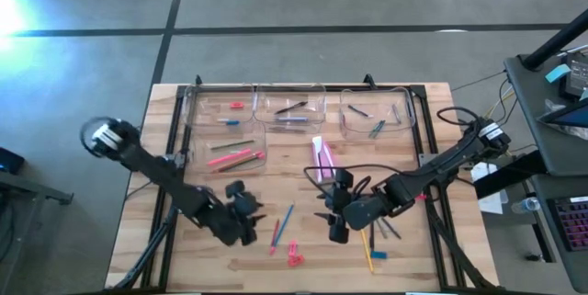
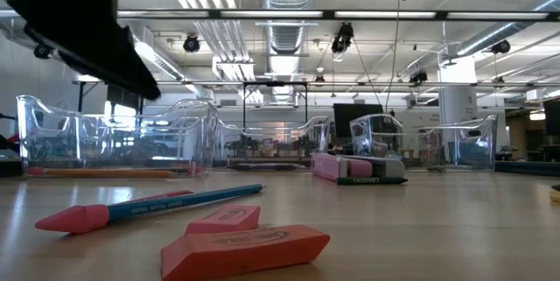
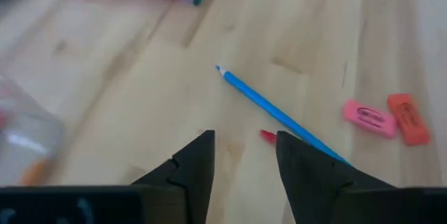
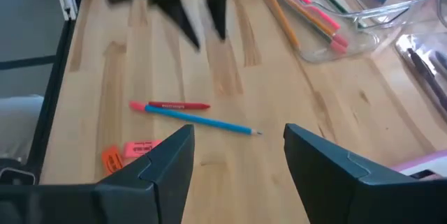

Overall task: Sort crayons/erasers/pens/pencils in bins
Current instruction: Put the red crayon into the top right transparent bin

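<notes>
A blue pencil [image 3: 276,112] and a red crayon [image 4: 174,105] lie flat on the wooden table [image 1: 303,194], just ahead of my left gripper [image 3: 244,137]. That gripper is open, hangs above them and touches nothing. Two pink-red erasers [image 3: 370,116] lie side by side a little nearer the table's near edge [image 1: 294,256]. My right gripper [image 4: 239,130] hovers open over the table's middle [image 1: 333,217], facing the same pencil. Four clear bins stand at the back: three in a far row [image 1: 289,109] and one in front of the leftmost [image 1: 234,153], which holds pencils.
A pink box [image 1: 323,157] lies on the table between the bins and my right gripper. A yellow pencil [image 1: 367,249] and several more sticks lie near the right arm. Black rails [image 1: 427,148] run along the table's sides.
</notes>
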